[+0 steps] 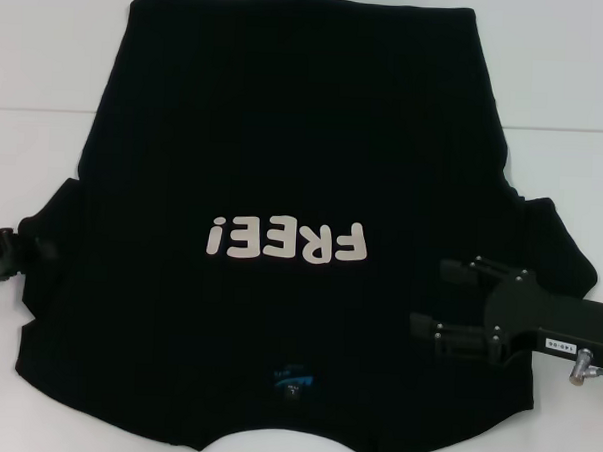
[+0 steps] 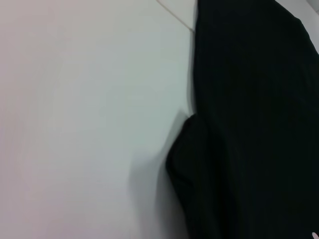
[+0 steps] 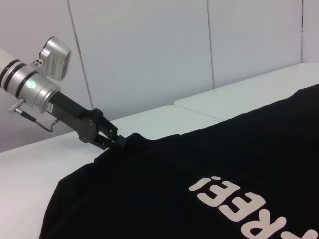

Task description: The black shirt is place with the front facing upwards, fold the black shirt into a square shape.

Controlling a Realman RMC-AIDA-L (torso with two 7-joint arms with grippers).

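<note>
Presently we find the black shirt (image 1: 284, 165) flat, face-up on the white table (image 1: 49, 45), left gripper (image 3: 115, 140) closing on its nine-o'clock sleeve, right gripper (image 1: 441, 294) spread above the four-o'clock shoulder — uneven lifting could skew our fold.

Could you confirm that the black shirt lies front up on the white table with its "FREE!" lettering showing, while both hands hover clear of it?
Not quite. The black shirt lies front up on the white table, lettering showing, but only the right hand hovers over it, open. The right wrist view shows the left hand closing on the shirt's sleeve edge.
</note>
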